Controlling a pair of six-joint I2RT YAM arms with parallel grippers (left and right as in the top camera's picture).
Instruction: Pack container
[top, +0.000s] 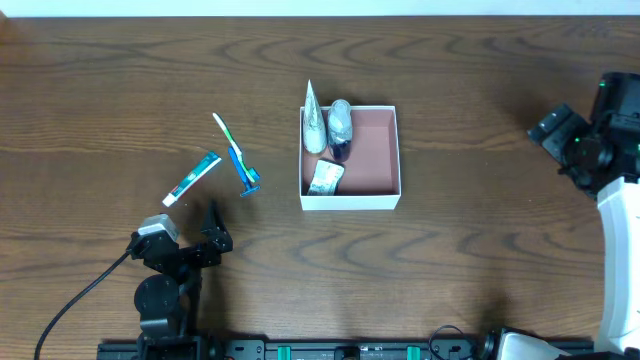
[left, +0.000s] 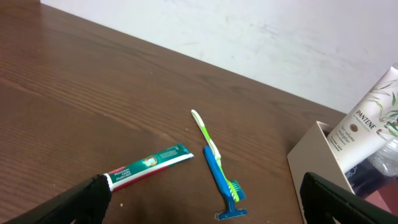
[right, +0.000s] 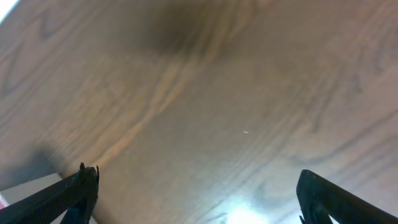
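Observation:
The container (top: 392, 160), a square white box with a pinkish-brown inside, sits mid-table and holds a white Pantene tube (top: 315, 120), a clear bottle (top: 340, 124) and a small sachet (top: 325, 178). Left of it lie a toothpaste tube (top: 193, 178), a green-and-white toothbrush (top: 229, 136) and a blue razor (top: 246, 177). My left gripper (top: 205, 237) is open and empty, near the front left, short of these items; its view shows the toothpaste (left: 149, 165), toothbrush (left: 207, 135), razor (left: 223, 190) and the container's corner (left: 314, 155). My right gripper (right: 199, 199) is open over bare wood.
The right arm (top: 600, 150) stands at the table's right edge, far from the container. A black cable (top: 80, 295) runs from the camera at the left arm's gripper toward the front left. The white wall (left: 261, 37) lies beyond the table's far edge.

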